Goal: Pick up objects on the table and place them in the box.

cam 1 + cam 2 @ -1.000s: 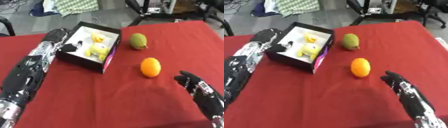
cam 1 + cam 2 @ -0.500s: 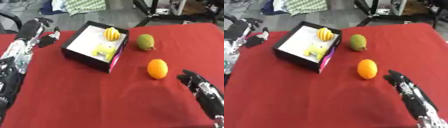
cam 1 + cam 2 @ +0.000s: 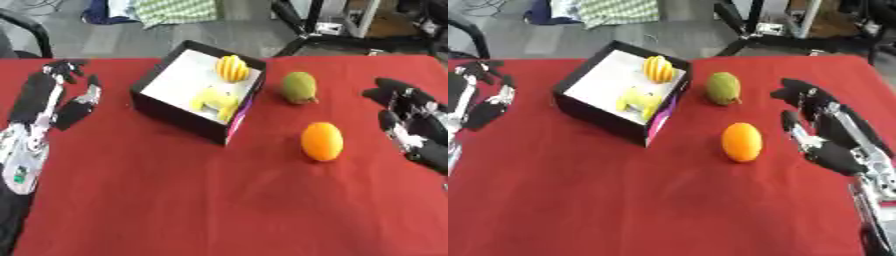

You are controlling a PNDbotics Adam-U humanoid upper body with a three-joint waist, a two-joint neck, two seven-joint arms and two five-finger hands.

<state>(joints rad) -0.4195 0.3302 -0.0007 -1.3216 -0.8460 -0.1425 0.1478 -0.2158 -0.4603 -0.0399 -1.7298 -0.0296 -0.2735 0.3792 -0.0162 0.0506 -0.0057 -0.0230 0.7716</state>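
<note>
So the black box (image 3: 179, 111) sits on the red table (image 3: 219, 200), off to the right of the left hand's fingertips and clear of them. Inside on the white floor there's a striped yellow fruit (image 3: 231, 67) in the far corner and a pale yellow toy (image 3: 214, 101) nearer the front wall, both already in.

Left hand (image 3: 61, 92) is at the left edge, empty, fingers bent and curling toward the thumb, thumb sticking out toward the box. Nothing between them, not touching the box.

Right hand (image 3: 820, 125) is over on the right side, also empty, fingers apart and only lightly bent, pointing up and away toward the far side of the table. The orange (image 3: 741, 142) lies just to the left of its thumb, with a gap of red cloth between, so no contact. The green fruit (image 3: 723, 88) is further off, up and left of those fingertips, near the box's right corner but not touching it as far as I can tell.

Both loose fruits are outside the box, orange closer to the camera than the green one.
</note>
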